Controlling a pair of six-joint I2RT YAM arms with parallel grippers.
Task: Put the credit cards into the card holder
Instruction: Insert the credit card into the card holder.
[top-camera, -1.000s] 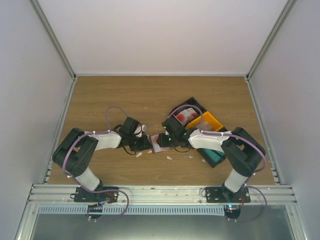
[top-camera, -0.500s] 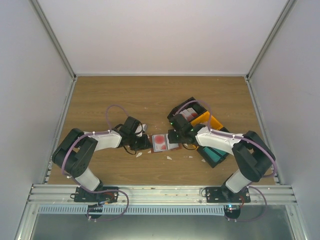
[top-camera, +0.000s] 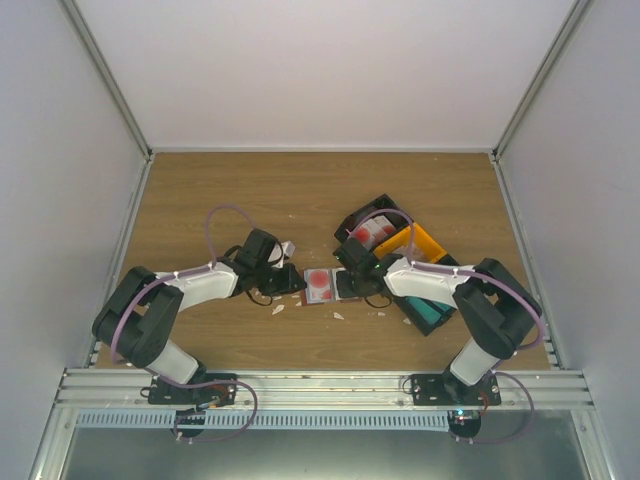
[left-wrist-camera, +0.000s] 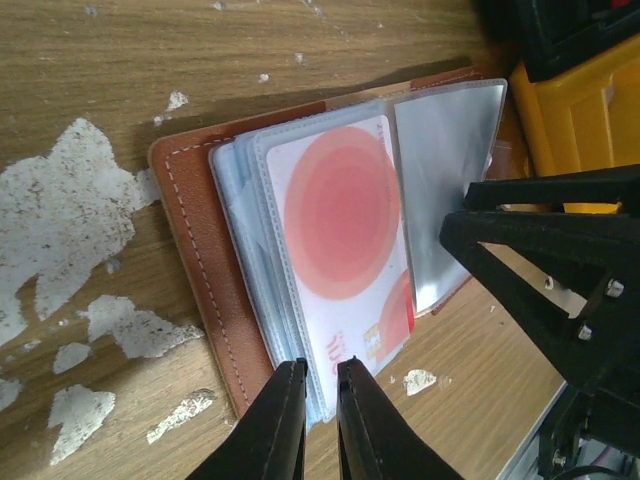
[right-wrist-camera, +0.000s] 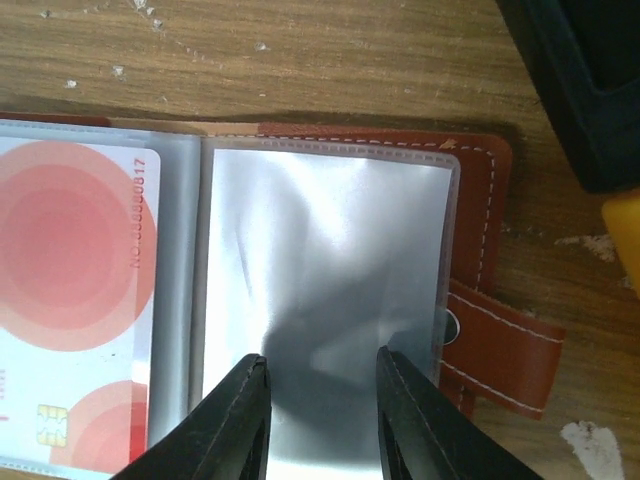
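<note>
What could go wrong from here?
1. The jaws of the left gripper are part open above, and do not hold, the reddish-brown leather card holder; these could slip free or tear.
2. The right gripper is low over the empty clear plastic sleeve; its jaws could crease it or shift the holder.

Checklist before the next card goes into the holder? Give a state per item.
1. The card holder lies open and flat: ok.
2. The left hand pinches the holder's sleeve edge to pin it: not ok. Its jaws are part open above the holder.
3. The red-and-white card is seated in its sleeve: ok.
4. The facing sleeve is empty: ok.
5. The right hand carries a card: not ok. Its jaws are open with nothing between them, over the empty sleeve.
6. More cards wait in the black bin: ok. How many, cannot tell.
</note>
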